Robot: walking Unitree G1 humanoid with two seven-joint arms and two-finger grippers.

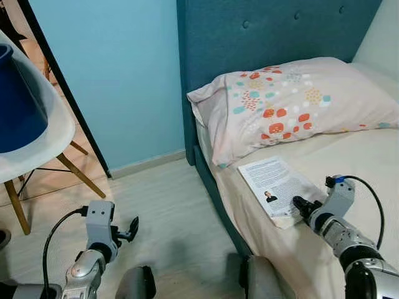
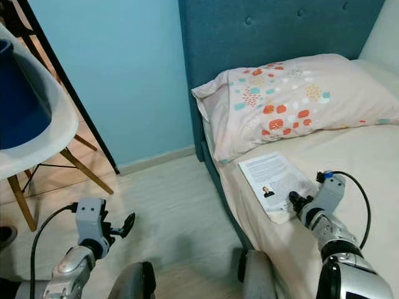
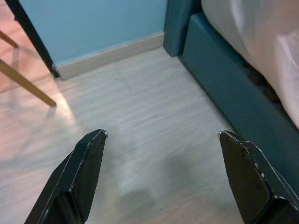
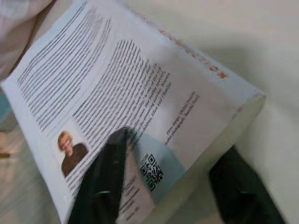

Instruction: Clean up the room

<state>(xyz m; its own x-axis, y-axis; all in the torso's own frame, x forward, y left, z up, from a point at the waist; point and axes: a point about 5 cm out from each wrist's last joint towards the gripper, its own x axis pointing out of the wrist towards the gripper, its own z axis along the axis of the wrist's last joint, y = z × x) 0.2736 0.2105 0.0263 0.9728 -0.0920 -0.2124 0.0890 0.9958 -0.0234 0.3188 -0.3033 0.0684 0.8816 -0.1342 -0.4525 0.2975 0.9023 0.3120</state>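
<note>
A white book (image 1: 276, 185) lies back cover up on the bed (image 1: 349, 156), just below the patterned pillow (image 1: 293, 99), near the mattress edge. The right gripper (image 4: 175, 177) straddles its near corner, one finger on the cover, one beside the page edge; the wrist view shows a printed portrait and QR code. The left gripper (image 3: 163, 177) hangs spread above the pale wood floor (image 3: 140, 121) beside a white chair (image 1: 37, 137).

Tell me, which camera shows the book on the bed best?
The right wrist view: the book is close up there, text and photo showing. The eye views show it small, lying below the pillow.
</note>
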